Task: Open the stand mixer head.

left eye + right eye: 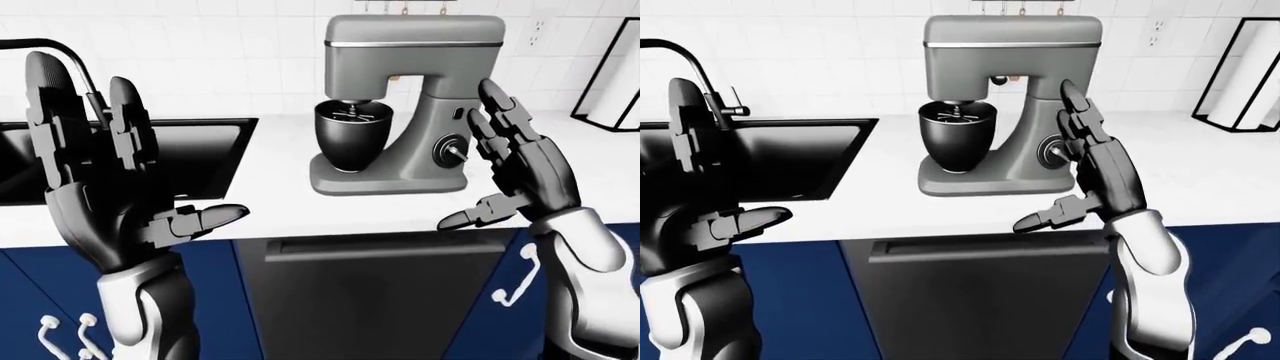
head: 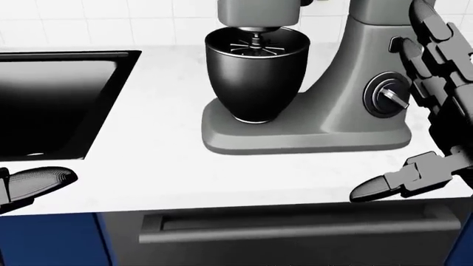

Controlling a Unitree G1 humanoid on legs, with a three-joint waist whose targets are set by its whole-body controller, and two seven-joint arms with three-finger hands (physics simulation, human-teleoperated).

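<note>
A grey stand mixer [image 1: 440,142] stands on the white counter [image 1: 270,202], its head [image 1: 415,49] down over a black bowl [image 1: 352,135] with the beater inside. A knob [image 1: 450,152] sits on its side. My right hand [image 1: 515,169] is open, fingers upright, just right of the mixer's column and near the knob, not touching the head. My left hand [image 1: 110,180] is open and raised at the left of the left-eye view, far from the mixer.
A black sink [image 1: 190,157] with a dark faucet [image 1: 700,71] lies left of the mixer. A paper towel holder [image 1: 1240,82] stands at the right. A grey dishwasher front [image 1: 380,300] and blue cabinets [image 1: 220,300] are below the counter edge.
</note>
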